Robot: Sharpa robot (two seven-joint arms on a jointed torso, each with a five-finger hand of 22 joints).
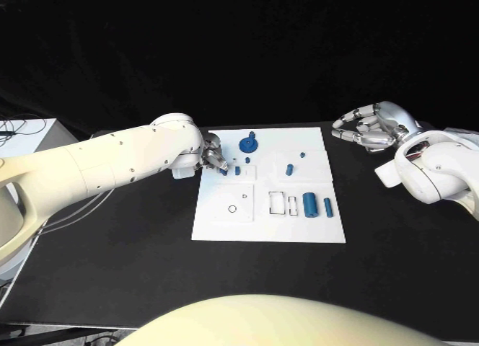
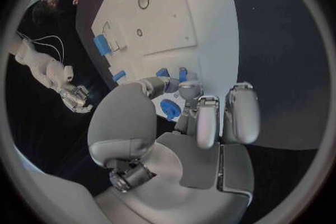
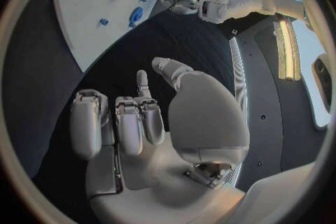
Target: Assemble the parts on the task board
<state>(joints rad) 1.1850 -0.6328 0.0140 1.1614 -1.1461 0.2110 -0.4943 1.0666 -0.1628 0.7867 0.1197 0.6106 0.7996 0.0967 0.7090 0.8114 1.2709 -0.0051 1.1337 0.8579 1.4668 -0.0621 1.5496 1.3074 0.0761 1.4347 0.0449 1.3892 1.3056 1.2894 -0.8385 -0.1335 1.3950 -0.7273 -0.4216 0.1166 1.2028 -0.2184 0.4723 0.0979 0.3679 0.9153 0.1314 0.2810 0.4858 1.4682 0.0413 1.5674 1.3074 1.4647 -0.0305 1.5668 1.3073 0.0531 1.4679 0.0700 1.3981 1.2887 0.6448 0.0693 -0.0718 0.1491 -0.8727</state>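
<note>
Blue pieces: we count about seven on the white board [image 1: 224, 223]. A flat round piece [image 1: 249, 144] lies just beyond our left hand [image 1: 213, 160], two small pegs [image 1: 237, 171] beside its fingertips, a large cylinder [image 1: 310, 205] well away. Whether the left hand's fingers pinch a piece, we cannot tell. Our right hand [image 1: 371, 127] hovers off the board over the black table [image 1: 115, 267], fingers curled in, holding nothing.

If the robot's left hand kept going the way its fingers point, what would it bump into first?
Probably the small blue peg standing on the white task board, right past the left hand. Its fingers look nearly on it already; depth is hard to judge.
</note>
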